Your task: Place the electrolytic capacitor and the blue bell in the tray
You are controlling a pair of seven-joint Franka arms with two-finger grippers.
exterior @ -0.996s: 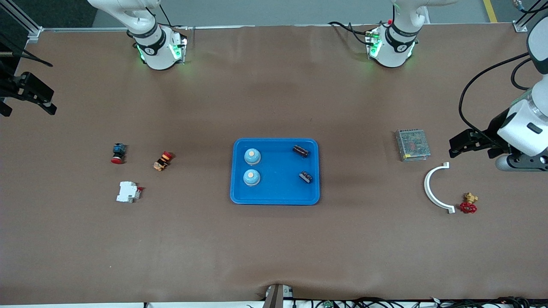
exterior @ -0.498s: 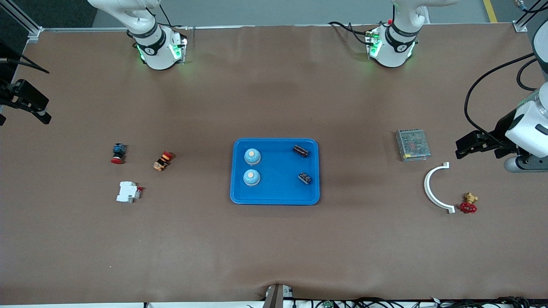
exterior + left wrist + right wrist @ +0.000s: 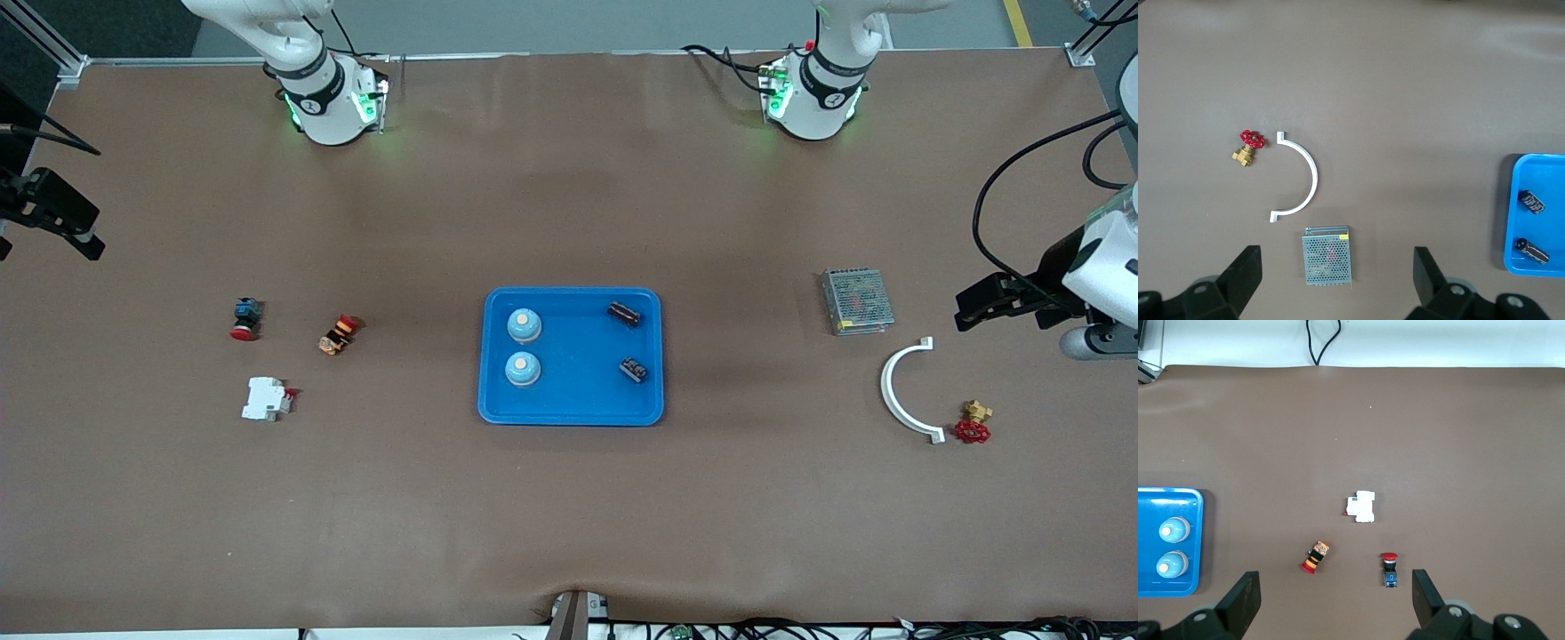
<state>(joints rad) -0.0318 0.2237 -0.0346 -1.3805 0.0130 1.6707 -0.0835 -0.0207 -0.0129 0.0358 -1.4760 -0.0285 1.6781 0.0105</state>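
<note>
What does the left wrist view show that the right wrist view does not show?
Only the left wrist view shows the red-handled brass valve, the white curved bracket, the metal mesh-covered power supply and two dark capacitors in the tray, with the open left pincer up over the power supply.

Only the right wrist view shows the white circuit breaker, the orange and red push button, the blue and red push button and two blue bells in the tray, with the open right pincer.

Both show part of the blue tray and the brown table.
</note>
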